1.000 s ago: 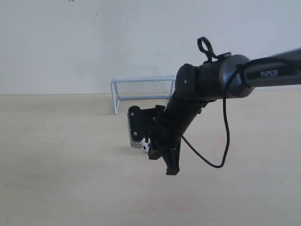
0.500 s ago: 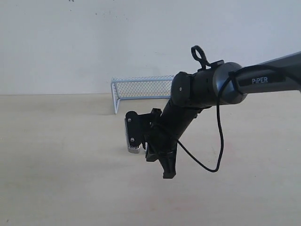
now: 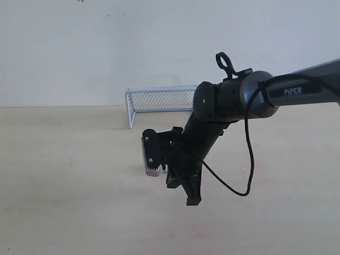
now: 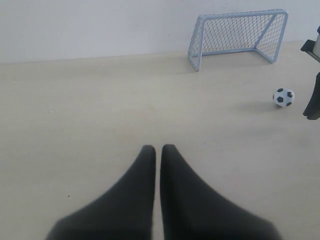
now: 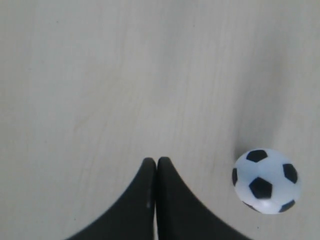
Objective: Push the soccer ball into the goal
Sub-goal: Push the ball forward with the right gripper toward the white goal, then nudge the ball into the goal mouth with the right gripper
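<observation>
The soccer ball (image 5: 266,181) sits on the counter (image 5: 90,75) just beside the right gripper (image 5: 156,161), out in front of the goal (image 4: 235,32) (jaws together, empty, on this and the left gripper (image 4: 158,148)).

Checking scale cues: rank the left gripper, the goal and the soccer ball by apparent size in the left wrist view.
1. left gripper, largest only because it sits nearest the camera
2. goal
3. soccer ball

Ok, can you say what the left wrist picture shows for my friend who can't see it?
A tiny soccer ball sits on a pale table, outside a small netted goal that stands by a white wall. The left claw, shut and empty, is closest to the camera.
</observation>
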Available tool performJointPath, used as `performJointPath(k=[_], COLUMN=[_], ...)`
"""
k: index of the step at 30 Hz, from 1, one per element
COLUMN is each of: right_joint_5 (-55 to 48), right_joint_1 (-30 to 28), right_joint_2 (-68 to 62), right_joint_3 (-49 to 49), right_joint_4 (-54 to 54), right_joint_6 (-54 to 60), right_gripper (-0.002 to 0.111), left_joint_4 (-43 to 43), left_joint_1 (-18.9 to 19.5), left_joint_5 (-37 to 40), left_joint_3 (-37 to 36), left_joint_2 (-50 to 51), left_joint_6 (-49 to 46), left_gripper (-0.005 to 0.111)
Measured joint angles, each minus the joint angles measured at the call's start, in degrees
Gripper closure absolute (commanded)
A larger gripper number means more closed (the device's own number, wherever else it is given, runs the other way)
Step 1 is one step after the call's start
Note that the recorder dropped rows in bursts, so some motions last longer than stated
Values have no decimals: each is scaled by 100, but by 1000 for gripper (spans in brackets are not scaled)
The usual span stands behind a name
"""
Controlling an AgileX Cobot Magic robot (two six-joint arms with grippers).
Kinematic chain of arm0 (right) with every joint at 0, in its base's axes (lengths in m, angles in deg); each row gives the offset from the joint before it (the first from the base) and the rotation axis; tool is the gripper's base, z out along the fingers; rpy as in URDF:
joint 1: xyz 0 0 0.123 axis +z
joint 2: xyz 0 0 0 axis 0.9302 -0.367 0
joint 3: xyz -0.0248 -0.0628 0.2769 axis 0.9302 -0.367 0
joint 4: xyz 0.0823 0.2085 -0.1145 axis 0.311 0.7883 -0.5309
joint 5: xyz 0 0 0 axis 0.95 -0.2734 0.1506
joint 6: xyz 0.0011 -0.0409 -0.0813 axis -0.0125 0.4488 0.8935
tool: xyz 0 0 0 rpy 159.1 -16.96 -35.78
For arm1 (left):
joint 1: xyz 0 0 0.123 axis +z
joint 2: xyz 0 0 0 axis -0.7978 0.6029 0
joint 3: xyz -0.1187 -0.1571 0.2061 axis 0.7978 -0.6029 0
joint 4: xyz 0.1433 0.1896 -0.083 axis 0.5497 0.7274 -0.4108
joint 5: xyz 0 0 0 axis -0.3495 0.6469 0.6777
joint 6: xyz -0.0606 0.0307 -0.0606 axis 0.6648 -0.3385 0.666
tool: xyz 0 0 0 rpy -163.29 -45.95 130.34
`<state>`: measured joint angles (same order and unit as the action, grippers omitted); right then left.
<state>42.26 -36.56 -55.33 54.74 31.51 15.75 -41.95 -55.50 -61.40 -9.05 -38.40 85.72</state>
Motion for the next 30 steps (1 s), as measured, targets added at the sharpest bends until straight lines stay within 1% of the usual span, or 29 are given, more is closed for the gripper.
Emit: performJointPath(k=[3,6,12,17,23,25,26,27,28,29,30], right_joint_5=[32,18,-470,-701,-653,-158,400,1316,2321,2812,3062], right_joint_1=[0,0,0,0,0,0,0,0,-41,-57,-57], right_joint_2=[-15,-129,-317,-367,-480,-588,-671,-771,-785,-695,-459], right_joint_3=[5,227,782,847,847,847,873,924,976,1024,1051], right_joint_4=[0,0,-38,-306,-368,-451,-808,-1344,-1971,-2352,-2592], right_joint_6=[0,-23,-202,-386,-410,-369,-327,-580,-1429,-2094,-2628], right_gripper=[109,109,109,109,109,109,109,109,109,109,109], left_joint_4=[0,0,0,0,0,0,0,0,0,0,0], left_joint_1=[0,0,0,0,0,0,0,0,0,0,0], left_joint_5=[0,0,0,0,0,0,0,0,0,0,0], left_joint_3=[0,0,0,0,0,0,0,0,0,0,0], left_joint_2=[0,0,0,0,0,0,0,0,0,0,0], left_joint_6=[0,0,0,0,0,0,0,0,0,0,0], left_gripper=[102,102,102,102,102,102,102,102,102,102,102])
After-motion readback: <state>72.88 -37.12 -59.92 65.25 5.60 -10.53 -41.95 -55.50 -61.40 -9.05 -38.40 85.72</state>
